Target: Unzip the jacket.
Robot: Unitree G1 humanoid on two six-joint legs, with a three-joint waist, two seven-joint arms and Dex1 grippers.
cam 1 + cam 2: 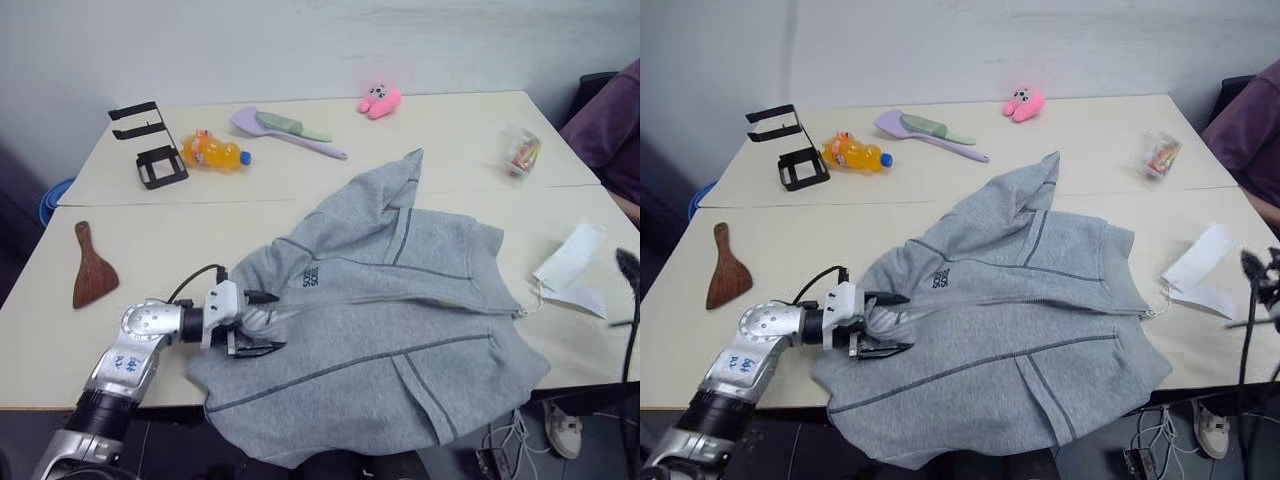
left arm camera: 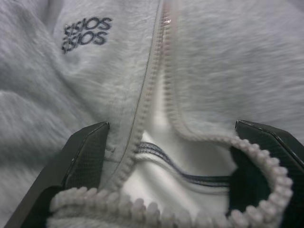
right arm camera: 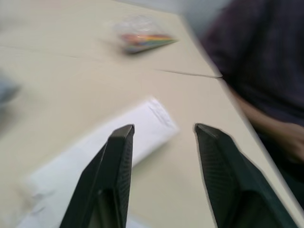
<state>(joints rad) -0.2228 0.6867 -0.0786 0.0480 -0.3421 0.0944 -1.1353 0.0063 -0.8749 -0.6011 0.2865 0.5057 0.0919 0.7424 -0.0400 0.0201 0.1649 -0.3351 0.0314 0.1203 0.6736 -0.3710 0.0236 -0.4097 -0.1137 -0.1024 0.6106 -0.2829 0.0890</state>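
Table [image 1: 300, 190]: bottle [image 1: 214, 153], spatula [image 1: 93, 268], paper [image 1: 572, 258].

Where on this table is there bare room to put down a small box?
One free patch lies between the wooden spatula and the jacket, below the orange bottle. Another lies on the far side of the table, between the pink toy and the clear bag. The near middle is crowded by the jacket, and white paper lies beside it.

Soft, even light falls across the bench [image 1: 300, 215], shadows faint; the right wrist view is smeared by motion blur.
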